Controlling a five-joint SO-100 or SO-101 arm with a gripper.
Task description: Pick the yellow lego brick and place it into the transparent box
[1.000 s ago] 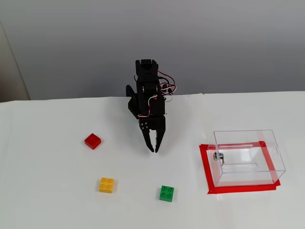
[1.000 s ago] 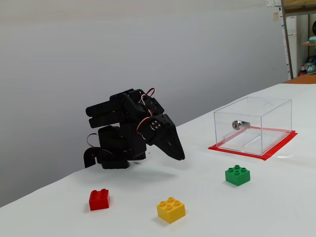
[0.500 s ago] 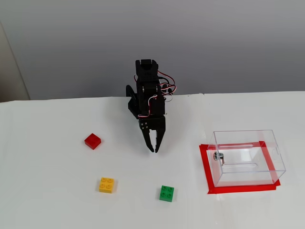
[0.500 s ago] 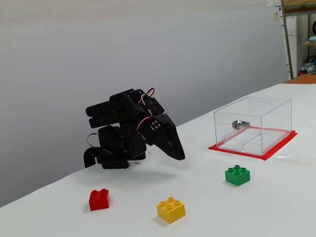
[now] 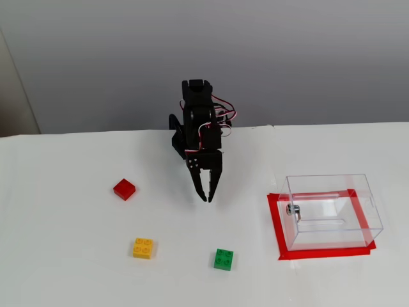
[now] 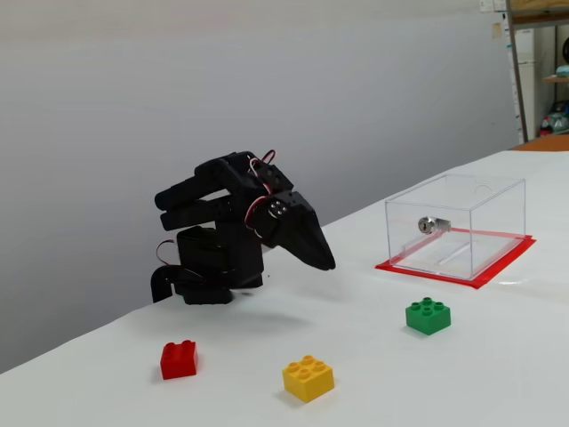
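In the fixed view from above, the pincer (image 5: 207,199) is hanging over the middle of the bench (image 5: 64,256), its jaws drawn together to a point and gripping nothing. The yellow lego brick (image 5: 143,247) is sitting toward the near edge, left of centre, well apart from the pincer. The green brick (image 5: 223,259) is lying nearer the pincer's line than the yellow one, and the red brick (image 5: 124,188) is resting off to the left, so a reach aimed loosely is risking the wrong brick, or nudging one aside. The transparent box (image 5: 330,210) is standing near the right edge on a red tape frame (image 5: 276,227); its clear walls are making the rim hard to judge, so a low carry could be knocking the brick against the wall rather than clearing it.

In the fixed view from the side, the pincer (image 6: 326,262) is hovering above the bench (image 6: 498,374), tips pressed together and empty. The yellow lego brick (image 6: 308,378) is sitting at the near edge between the red brick (image 6: 179,358) and the green brick (image 6: 428,315). The transparent box (image 6: 455,224) is showing a small metal fitting (image 6: 428,225) on one wall. With the jaws together, a descent onto the studs would be pushing the brick rather than straddling it. The arm's base is partly masked by its own links, and the box's open top is hard to make out here.
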